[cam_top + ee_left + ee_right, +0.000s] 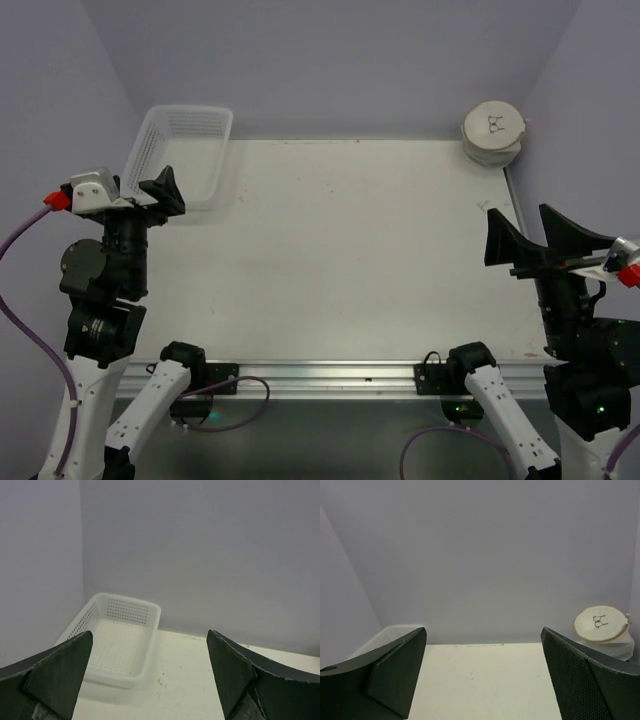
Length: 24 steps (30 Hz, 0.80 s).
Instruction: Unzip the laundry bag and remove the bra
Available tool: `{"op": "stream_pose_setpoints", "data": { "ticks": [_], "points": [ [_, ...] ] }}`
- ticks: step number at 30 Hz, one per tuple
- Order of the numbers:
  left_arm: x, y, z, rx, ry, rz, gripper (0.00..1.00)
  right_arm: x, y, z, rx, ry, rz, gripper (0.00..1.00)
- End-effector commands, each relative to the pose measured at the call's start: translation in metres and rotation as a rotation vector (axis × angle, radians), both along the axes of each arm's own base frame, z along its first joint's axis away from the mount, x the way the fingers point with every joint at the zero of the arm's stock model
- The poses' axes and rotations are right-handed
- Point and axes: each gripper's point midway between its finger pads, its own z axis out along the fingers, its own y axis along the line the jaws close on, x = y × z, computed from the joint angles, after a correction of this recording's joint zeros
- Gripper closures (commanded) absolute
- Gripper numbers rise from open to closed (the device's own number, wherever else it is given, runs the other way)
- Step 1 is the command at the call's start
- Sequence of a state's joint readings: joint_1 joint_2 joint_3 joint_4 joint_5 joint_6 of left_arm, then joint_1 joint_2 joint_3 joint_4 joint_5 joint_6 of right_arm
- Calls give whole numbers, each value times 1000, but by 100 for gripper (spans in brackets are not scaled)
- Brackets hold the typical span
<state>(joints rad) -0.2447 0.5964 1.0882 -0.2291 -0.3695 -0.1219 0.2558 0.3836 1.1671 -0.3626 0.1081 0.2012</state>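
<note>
The laundry bag (492,132) is resting tilted in the far right corner, apparently not yet unzipped. The left gripper (149,640) and right gripper (518,235) are hanging released and empty at the near sides, keeping 2 arms free to reach it.

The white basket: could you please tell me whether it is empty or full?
Empty: the basket shows only its bare perforated floor in the left wrist view.

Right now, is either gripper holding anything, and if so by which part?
Nothing is held. The left gripper and the right gripper both stand open and empty. The laundry bag lies apart from both, at the far right.
</note>
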Motion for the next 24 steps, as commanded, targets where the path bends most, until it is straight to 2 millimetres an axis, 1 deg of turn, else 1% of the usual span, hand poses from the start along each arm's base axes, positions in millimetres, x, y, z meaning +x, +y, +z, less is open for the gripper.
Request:
{"op": "stream_pose_setpoints", "data": {
  "ticks": [1,4,5,6,7,8,9,10,11,12,13,15,16,17,19,20,21,22,23,24],
  "points": [
    [8,-7,-16,-25,46,-25,0,10,6,-10,18,38,24,1],
    [14,-9,-32,-30,87,-30,0,22,11,-26,63,105,40,1],
    [17,-11,-42,-29,116,-31,0,28,14,-35,76,137,47,1],
    [19,-11,-47,-31,132,-31,0,32,19,-43,89,168,69,1],
    [23,-13,-55,-40,157,-33,0,41,24,-52,121,208,87,1],
    [26,-14,-65,-38,191,-34,0,50,28,-64,134,251,93,1],
    [29,-15,-75,-40,218,-35,0,57,30,-72,151,281,94,1],
    [33,-18,-84,-50,247,-41,0,72,34,-84,187,339,90,1],
    [35,-21,-94,-50,281,-52,0,83,33,-97,218,389,65,1],
    [37,-23,-104,-56,308,-59,0,93,27,-107,314,436,10,1],
    [41,-27,-113,-74,339,-66,0,110,28,-124,341,503,-21,1],
    [45,-32,-128,-95,378,-83,0,131,30,-140,354,541,-51,1],
    [48,-35,-134,-117,395,-90,0,140,28,-144,361,555,-80,1],
    [50,-39,-137,-127,403,-105,0,160,26,-162,354,615,-136,1],
    [53,-44,-146,-141,425,-125,0,182,10,-174,402,652,-235,1],
    [53,-47,-147,-144,428,-140,0,202,8,-185,421,699,-257,1],
    [54,-49,-150,-144,433,-147,0,214,-8,-191,502,711,-305,1],
    [54,-50,-155,-141,443,-151,0,225,-15,-196,530,720,-333,1],
    [54,-50,-157,-140,445,-155,0,238,-22,-189,558,698,-356,1],
    [53,-50,-158,-139,447,-157,0,257,-35,-210,585,738,-418,1]
  ]
}}
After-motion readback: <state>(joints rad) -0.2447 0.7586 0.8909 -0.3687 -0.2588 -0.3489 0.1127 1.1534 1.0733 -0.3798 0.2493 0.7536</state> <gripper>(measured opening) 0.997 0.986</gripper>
